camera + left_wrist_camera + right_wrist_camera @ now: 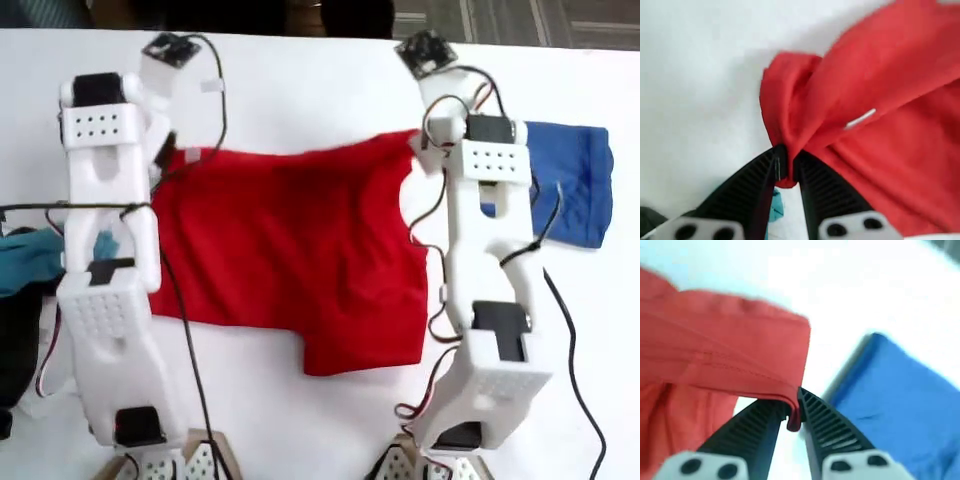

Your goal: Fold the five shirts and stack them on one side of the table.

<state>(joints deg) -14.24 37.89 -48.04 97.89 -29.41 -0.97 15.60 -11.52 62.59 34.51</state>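
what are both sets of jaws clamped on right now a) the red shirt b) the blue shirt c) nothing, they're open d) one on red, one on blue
a, in each wrist view the jaws are shut on an edge of the red shirt, while the blue shirt lies apart from it on the table, ungripped.

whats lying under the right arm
A blue shirt lies on the table there; its edge nearest the red shirt is covered by the right arm.
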